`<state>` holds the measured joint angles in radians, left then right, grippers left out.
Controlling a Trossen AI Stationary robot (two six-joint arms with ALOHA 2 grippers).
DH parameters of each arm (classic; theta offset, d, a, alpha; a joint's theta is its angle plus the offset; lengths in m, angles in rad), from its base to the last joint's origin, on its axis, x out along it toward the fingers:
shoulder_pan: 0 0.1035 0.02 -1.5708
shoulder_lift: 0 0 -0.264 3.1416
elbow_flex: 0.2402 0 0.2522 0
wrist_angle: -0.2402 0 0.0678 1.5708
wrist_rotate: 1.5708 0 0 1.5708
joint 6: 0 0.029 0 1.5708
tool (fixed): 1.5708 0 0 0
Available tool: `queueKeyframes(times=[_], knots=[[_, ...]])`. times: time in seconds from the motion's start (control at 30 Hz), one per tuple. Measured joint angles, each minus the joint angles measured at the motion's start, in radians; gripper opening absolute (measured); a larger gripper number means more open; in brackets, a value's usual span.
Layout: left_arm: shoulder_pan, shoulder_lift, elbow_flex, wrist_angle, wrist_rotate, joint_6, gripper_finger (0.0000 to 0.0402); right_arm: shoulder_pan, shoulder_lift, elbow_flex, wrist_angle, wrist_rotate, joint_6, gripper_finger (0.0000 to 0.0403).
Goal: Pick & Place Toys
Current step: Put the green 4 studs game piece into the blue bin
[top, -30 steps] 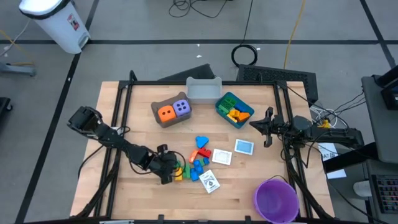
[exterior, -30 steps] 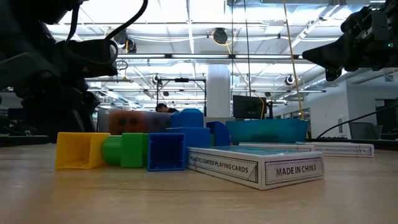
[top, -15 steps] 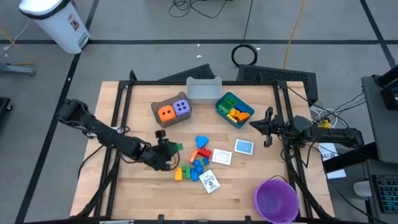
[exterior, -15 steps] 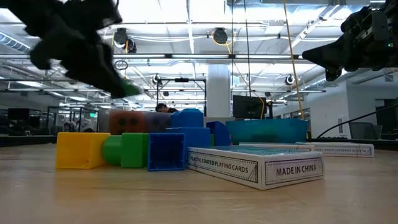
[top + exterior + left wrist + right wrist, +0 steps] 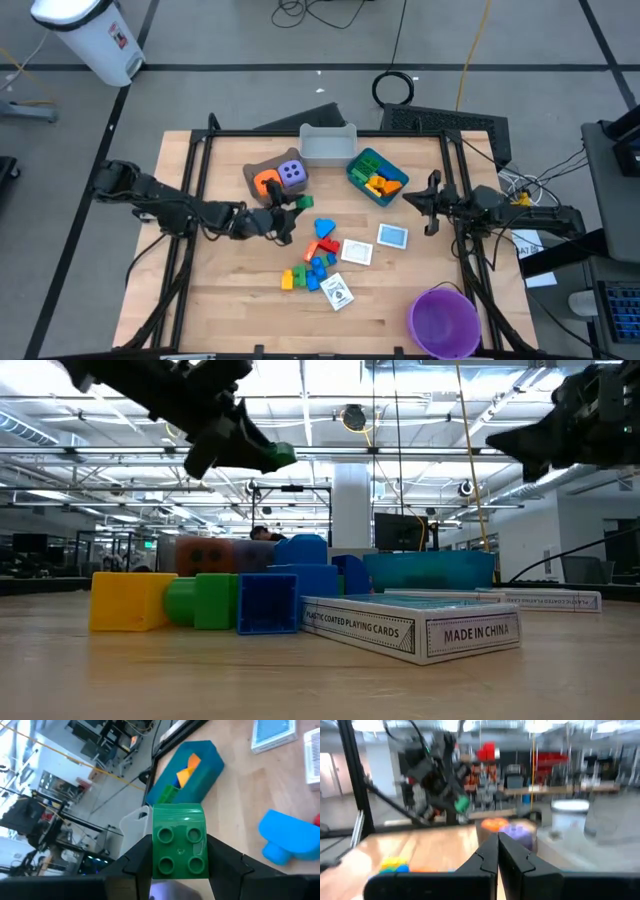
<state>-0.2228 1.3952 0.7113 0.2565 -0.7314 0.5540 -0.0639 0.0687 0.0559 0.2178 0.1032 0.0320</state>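
The worktop (image 5: 220, 300) fills the middle of the high view, and the bins sit along its upper edge: a brown bin (image 5: 262, 192) with the orange die (image 5: 265, 181) and the purple die (image 5: 292, 172) in it, a grey bin (image 5: 327, 146) right of that, then a blue bin (image 5: 360, 176) with a few bricks inside. Lower right there's the purple bowl (image 5: 442, 320).

The left arm reaches in from the left edge of the frame, and the left gripper (image 5: 290, 208) is up off the worktop, just below the brown bin. Its jaws are partly closed and clamped on a small green brick (image 5: 304, 202). The left wrist view shows it best: the green brick (image 5: 178, 841) sits square between the two fingers (image 5: 137, 861), studs facing the camera, gripped on its two flat sides. In the low view it's hanging well above the loose pile, upper left of centre.

My guess is that brick is light, hard plastic and fairly slick, so the flat opposite sides are the right place to pinch it. It won't squash, but it could twist or pop out if the grip is off-centre.

The remaining bricks (image 5: 305, 270) are clustered lower centre, with playing card boxes (image 5: 338, 292) beside them.

The right gripper (image 5: 431, 205) is parked at the right edge of the worktop, jaws fully closed on nothing.
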Motion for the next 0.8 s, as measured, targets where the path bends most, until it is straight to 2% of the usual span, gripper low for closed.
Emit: queueKeyframes(times=[0.07,0.27,0.5,0.63,0.7,0.8], knots=[[0.02,0.0,0.0,0.021,0.013,0.037,0.015,0.0,0.001,0.0,0.056,-0.001,0.006,0.0004],[0.073,0.0,0.0,0.068,0.056,0.116,0.015,0.0,0.008,0.0,0.195,0.0,0.171,0.0004],[0.116,0.038,0.001,0.163,0.083,0.196,0.015,0.0,0.009,0.0,0.249,0.025,0.249,0.0001],[0.132,0.103,0.001,0.26,0.119,0.256,0.015,0.0,0.01,0.0,0.249,0.028,0.225,0.0003],[0.141,0.13,0.001,0.326,0.122,0.276,0.015,-0.001,0.01,0.0,0.25,0.063,0.194,0.0005],[0.153,0.161,0.027,0.37,0.132,0.301,0.015,-0.002,0.026,0.0,0.255,0.148,0.232,0.0016]])
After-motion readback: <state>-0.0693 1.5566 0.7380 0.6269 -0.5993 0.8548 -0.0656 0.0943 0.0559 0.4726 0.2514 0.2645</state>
